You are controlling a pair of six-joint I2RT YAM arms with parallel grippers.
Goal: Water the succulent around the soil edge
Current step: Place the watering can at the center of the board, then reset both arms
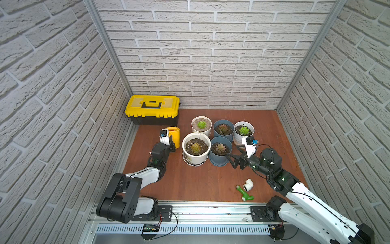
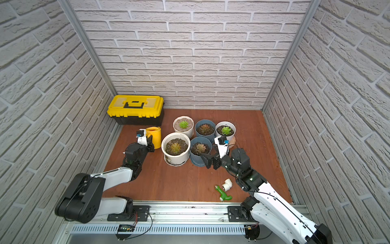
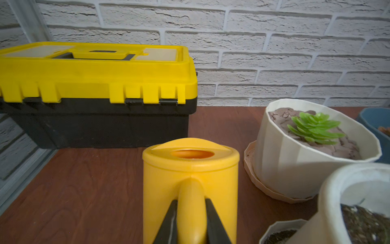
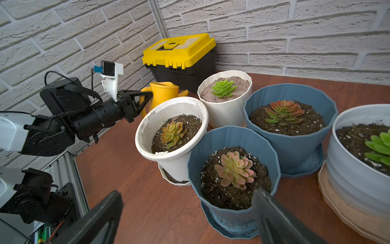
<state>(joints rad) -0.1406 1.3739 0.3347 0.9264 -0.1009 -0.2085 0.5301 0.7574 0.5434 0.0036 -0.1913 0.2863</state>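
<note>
A yellow watering can [image 1: 175,134] is held up off the wooden floor, left of a wide white pot [image 1: 186,157]. My left gripper [image 3: 191,221] is shut on the can's handle, one black finger [image 3: 168,224] on each side. In the pot a reddish-green succulent [image 1: 195,147] sits in dark gritty soil, and the soil edge [image 4: 191,123] rings it inside the rim. My right gripper [image 1: 230,161] hangs open and holds nothing, raised beside the front blue pot [image 1: 215,159]. The can's spout [image 4: 184,92] shows only in the right wrist view.
A yellow and black toolbox [image 1: 152,107] stands at the back left. A ribbed white pot [image 1: 201,124], a second blue pot [image 1: 223,128] and a pale pot [image 1: 243,131] crowd behind. Green [image 1: 244,193] and white [image 1: 248,183] pipe fittings lie front right.
</note>
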